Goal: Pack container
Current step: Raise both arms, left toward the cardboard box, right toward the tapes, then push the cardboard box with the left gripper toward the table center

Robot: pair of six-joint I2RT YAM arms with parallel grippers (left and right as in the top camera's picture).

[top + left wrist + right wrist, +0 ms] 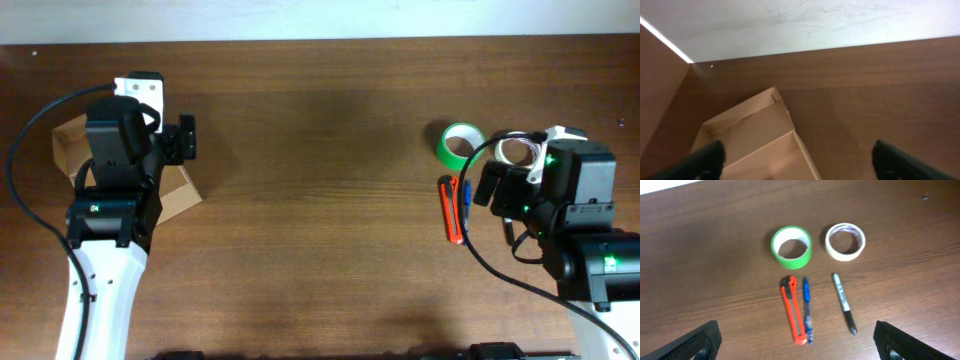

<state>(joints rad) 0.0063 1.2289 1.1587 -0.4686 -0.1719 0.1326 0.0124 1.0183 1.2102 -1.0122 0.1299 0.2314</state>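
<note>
The tan cardboard box (68,148) lies open at the table's left, mostly under my left arm. In the left wrist view the box (747,127) is just below and ahead of my left gripper (800,167), which is open and empty, one finger over the box and one over bare table. At the right lie a green tape roll (791,247), a white tape roll (845,241), an orange box cutter (793,311), a blue pen (806,307) and a black marker (844,302). My right gripper (802,347) is open and empty high above them.
The green roll (461,143) and the cutter (451,210) show in the overhead view left of the right arm. The table's far edge meets a white wall (815,20). Bare brown tabletop (320,170) lies between the arms.
</note>
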